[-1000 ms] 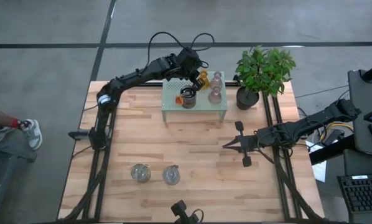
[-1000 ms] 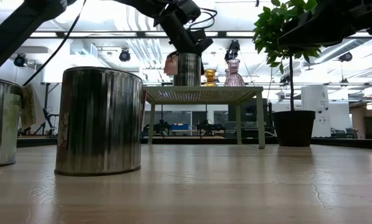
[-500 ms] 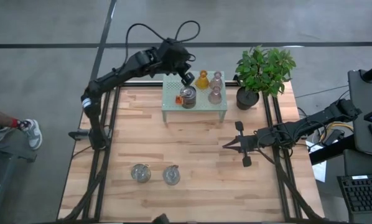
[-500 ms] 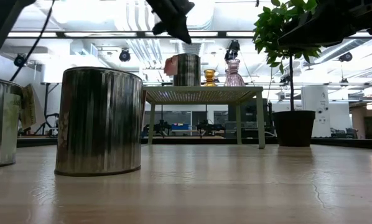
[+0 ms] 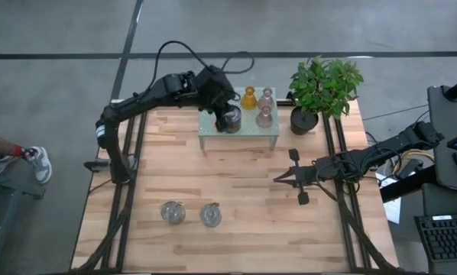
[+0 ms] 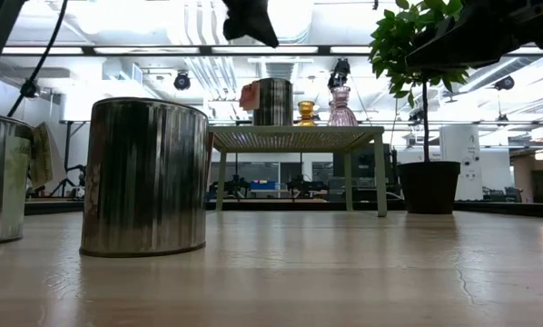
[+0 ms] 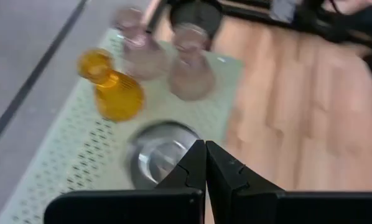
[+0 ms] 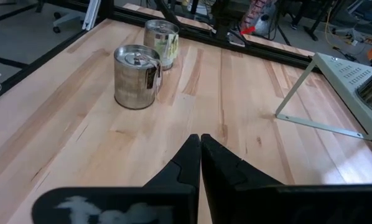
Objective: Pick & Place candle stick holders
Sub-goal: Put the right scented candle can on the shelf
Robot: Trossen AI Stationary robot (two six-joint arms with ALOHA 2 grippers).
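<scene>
- My left gripper [image 7: 204, 163] has its two fingers pressed together and holds nothing. It hangs in the air over the left end of the green shelf [image 5: 267, 132].
- Right under it a round silver jar [image 5: 230, 118] stands up straight on the shelf. The amber holder [image 5: 248, 98] and two pink holders [image 5: 264, 116] stand beside it.
- Two more silver jars [image 5: 173, 212] wait on the near side of the table, well apart from the shelf.
- My right gripper [image 8: 200, 149] is pressed together too, resting over the table's right side. I think it is nearer those two jars.

Grey floor [image 5: 53, 46] — bright ceiling lights [image 6: 144, 18] overhead.
</scene>
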